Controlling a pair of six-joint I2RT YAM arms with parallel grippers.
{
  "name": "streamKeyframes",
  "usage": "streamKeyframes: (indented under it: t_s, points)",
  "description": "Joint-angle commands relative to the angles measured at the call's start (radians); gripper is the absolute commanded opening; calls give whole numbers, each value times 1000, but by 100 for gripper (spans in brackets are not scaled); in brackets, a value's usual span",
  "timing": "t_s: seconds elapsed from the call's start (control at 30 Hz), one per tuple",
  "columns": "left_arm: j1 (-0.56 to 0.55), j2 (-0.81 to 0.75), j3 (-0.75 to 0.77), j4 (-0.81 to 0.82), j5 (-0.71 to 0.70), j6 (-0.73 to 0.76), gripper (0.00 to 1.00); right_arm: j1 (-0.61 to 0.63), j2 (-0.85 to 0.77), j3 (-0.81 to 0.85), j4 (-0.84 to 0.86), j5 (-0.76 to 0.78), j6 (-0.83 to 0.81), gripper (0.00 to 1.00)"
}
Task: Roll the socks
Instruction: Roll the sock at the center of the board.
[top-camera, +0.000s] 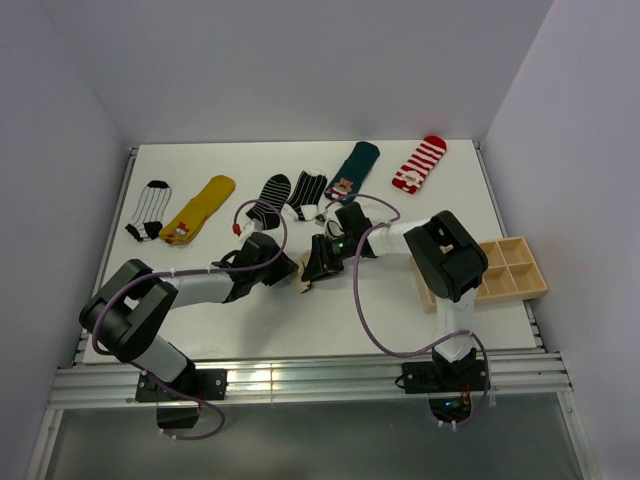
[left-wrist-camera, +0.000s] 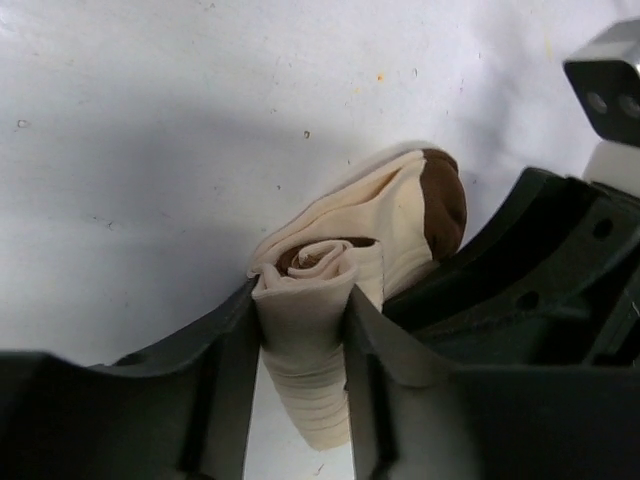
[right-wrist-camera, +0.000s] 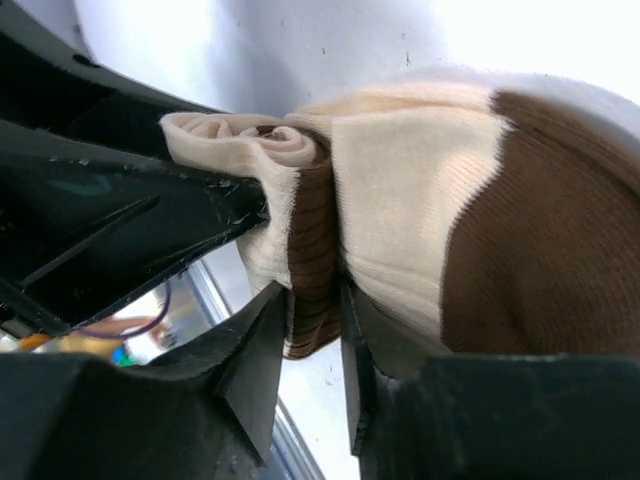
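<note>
A cream sock with brown bands (top-camera: 303, 283) lies rolled up at the table's middle, between my two grippers. My left gripper (left-wrist-camera: 303, 325) is shut on the cream roll (left-wrist-camera: 310, 300), whose brown toe (left-wrist-camera: 445, 200) points away. My right gripper (right-wrist-camera: 312, 305) is shut on a brown ribbed fold of the same sock (right-wrist-camera: 400, 200), pressed against the left gripper's fingers (right-wrist-camera: 120, 230). In the top view the left gripper (top-camera: 290, 268) and the right gripper (top-camera: 318, 265) meet over the sock. Several other socks lie flat in a row at the back: black-and-white striped (top-camera: 148, 210), mustard (top-camera: 200, 208), black striped (top-camera: 269, 198), teal (top-camera: 352, 168), red-and-white (top-camera: 420, 164).
A wooden tray with compartments (top-camera: 505, 268) stands at the right of the table, beside the right arm. A black sock with thin white lines (top-camera: 306, 193) lies just behind the grippers. White walls close the table on three sides.
</note>
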Motion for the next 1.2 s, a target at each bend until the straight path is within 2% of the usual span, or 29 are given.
streamKeyframes:
  t_s: [0.0,0.03,0.07,0.23,0.37,0.4,0.53,0.73,1.03,1.17]
  points:
    - [-18,34,24,-81,-23,-26,38,25,-62,-55,-57,266,-75,36]
    - [-20,36,34,-95,-35,-29,32,30,-92,-69,-46,290,-78,41]
    - [-20,36,39,-125,-38,-31,31,34,-126,-81,-32,353,-84,42]
    - [-21,56,128,-268,-56,-15,30,88,-343,-187,40,576,-120,51]
    - [-24,62,191,-379,-79,8,30,185,-448,-264,95,806,-166,56]
    - [-24,68,203,-412,-79,12,30,238,-475,-275,106,902,-189,57]
    - [-24,103,263,-477,-67,18,30,376,-517,-298,165,1097,-230,58]
    - [-24,139,294,-501,-36,20,31,516,-502,-261,205,1213,-318,58]
    - [-24,136,311,-524,-33,35,31,574,-335,-189,236,1268,-351,57]
    - [-24,137,312,-526,-23,40,31,576,-264,-180,251,1314,-356,53]
